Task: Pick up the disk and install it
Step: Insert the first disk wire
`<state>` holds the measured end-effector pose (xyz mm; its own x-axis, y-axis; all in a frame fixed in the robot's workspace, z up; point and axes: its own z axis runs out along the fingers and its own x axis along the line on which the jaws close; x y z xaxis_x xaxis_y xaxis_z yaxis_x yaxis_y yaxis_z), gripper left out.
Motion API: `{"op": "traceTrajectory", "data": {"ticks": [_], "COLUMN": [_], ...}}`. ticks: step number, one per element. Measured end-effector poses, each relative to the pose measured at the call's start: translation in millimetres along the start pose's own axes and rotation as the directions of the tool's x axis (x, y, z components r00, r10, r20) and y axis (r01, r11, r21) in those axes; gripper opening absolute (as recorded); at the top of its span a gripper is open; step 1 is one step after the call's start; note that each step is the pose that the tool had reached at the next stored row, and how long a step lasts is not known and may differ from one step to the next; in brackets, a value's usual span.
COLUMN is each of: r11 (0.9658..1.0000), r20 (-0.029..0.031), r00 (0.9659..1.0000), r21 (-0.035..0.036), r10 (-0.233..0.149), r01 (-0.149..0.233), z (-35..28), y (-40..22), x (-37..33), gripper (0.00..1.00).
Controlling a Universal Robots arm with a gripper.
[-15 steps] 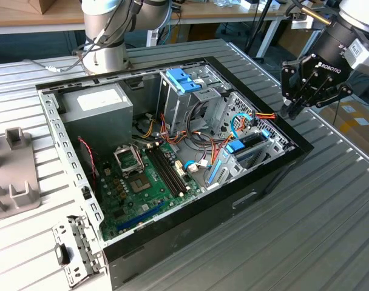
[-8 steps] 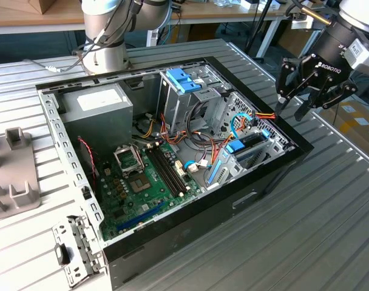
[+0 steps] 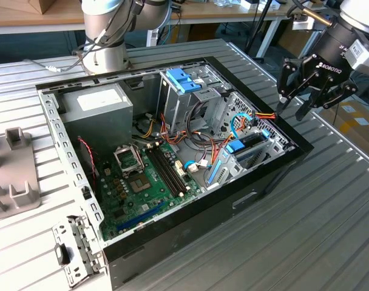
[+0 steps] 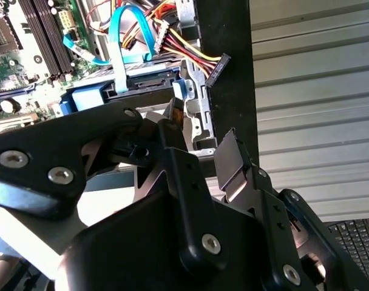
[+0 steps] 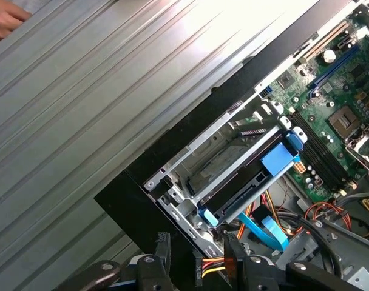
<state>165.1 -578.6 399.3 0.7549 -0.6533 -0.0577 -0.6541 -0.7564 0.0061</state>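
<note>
Just outside the computer case [image 3: 190, 224], the tool [image 3: 300, 109] hangs empty, jaws apart; the disk [image 5: 242, 182] sits inside, so a square descent clear of the cables [image 5: 266, 231] seems wise.

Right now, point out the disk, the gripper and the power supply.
disk [image 5: 277, 160]: first wrist view, on its blue tab.
gripper [image 3: 303, 107]: exterior view, midway between its fingertips.
power supply [image 3: 101, 99]: exterior view, on its white label.

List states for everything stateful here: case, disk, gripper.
computer case: open, internals exposed.
disk: lying in the drive bay at the case's corner, not gripped.
gripper: open, empty, hovering off the case at the exterior view's right.
</note>
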Motion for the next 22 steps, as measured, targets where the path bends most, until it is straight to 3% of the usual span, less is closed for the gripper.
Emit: {"op": "traceTrajectory", "data": {"ticks": [22], "r11": [1.0], "r20": [-0.0001], "r00": [1.0], "r21": [-0.0001], "r10": [0.0], "r01": [0.0], "z": [5.5], "y": [-15.1], "x": [17.3], "gripper": [0.48]}}
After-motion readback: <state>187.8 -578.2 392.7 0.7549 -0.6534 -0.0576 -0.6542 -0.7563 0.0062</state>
